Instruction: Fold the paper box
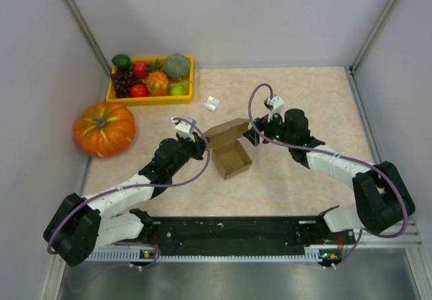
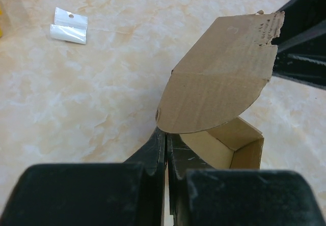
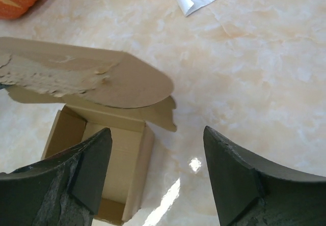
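The paper box [image 1: 231, 159] is a small brown square box standing open-topped mid-table, its rounded lid flap [image 1: 225, 130] raised over the far side. My left gripper [image 1: 206, 148] is at the box's left corner. In the left wrist view its fingers [image 2: 153, 152] are pressed together under the lid [image 2: 219, 78] at the box's edge [image 2: 239, 149], with the lid's left corner pinched between them. My right gripper [image 1: 254, 136] is open by the lid's right end. In the right wrist view one fingertip [image 3: 94, 160] hangs over the box's inside [image 3: 109, 160] and the other over bare table.
A large orange pumpkin [image 1: 104, 129] sits at the left wall. A yellow tray [image 1: 150, 100] holding several fruits is at the back left. A small white packet [image 1: 212, 103] lies behind the box. Grey walls close in three sides.
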Robot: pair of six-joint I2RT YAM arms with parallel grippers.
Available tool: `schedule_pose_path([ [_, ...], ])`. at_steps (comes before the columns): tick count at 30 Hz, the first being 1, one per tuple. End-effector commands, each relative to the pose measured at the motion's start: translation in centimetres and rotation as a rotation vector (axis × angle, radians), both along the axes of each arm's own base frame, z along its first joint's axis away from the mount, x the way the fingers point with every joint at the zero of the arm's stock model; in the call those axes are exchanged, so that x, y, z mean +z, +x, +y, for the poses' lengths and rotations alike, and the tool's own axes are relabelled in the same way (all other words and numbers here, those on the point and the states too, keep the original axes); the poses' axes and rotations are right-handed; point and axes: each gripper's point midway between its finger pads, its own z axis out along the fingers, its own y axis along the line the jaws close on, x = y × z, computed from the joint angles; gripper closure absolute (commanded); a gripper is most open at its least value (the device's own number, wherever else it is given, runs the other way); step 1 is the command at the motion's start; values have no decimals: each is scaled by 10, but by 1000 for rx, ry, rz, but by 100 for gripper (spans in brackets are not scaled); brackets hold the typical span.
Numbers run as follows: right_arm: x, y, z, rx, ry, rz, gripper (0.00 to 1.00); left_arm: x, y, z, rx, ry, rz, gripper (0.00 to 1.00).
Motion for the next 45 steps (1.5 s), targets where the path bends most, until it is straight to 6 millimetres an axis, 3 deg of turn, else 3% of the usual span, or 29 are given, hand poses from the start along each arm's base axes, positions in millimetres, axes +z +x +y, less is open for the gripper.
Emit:
schedule_pose_path([
  [1,27,16,5,82,101,-102,27,19,-2,-4,-34,-31,-68,100],
  [5,21,17,4,153,138,-126,27,18,-3,-7,-64,-33,-68,100],
  [9,20,15,16,254,153,-123,30,15,-2,-3,-67,-44,-66,100],
  [14,10,26,19,252,129,-107,34,16,-3,-3,-81,-50,-69,100],
  [21,12,36,22,248,149,-113,36,14,-3,-1,-84,-49,-66,100],
  [24,14,35,23,245,166,-85,63,16,1,1,-59,-52,-65,100],
  [25,19,33,22,238,171,-91,79,17,1,2,-56,-49,-68,100],
  [27,17,30,17,166,175,-54,100,16,7,6,2,-55,-45,100],
  [28,34,25,16,140,190,-88,100,17,11,11,56,-62,-41,100],
  [29,25,14,20,110,194,-56,100,17,14,12,85,-69,-38,100],
  [30,26,17,15,30,183,-63,100,19,15,9,102,-91,-31,100],
  [31,35,15,13,-4,189,-78,100,20,21,14,161,-96,-30,100],
  [33,32,12,13,-88,175,-51,100,20,25,9,216,-102,-22,100],
  [34,35,13,12,-119,174,-53,100,21,32,17,300,-97,-27,100],
  [36,46,10,11,-199,178,-100,100,23,36,10,336,-93,-24,100],
  [37,48,9,12,-223,174,-115,100,23,42,16,401,-85,-25,100],
  [38,48,17,3,-316,158,-135,100,23,44,16,427,-87,-20,100],
  [41,44,22,3,-410,155,-132,100,29,53,13,505,-113,-33,100],
  [45,23,26,2,-524,109,-120,100,21,58,2,533,-69,-74,100],
])
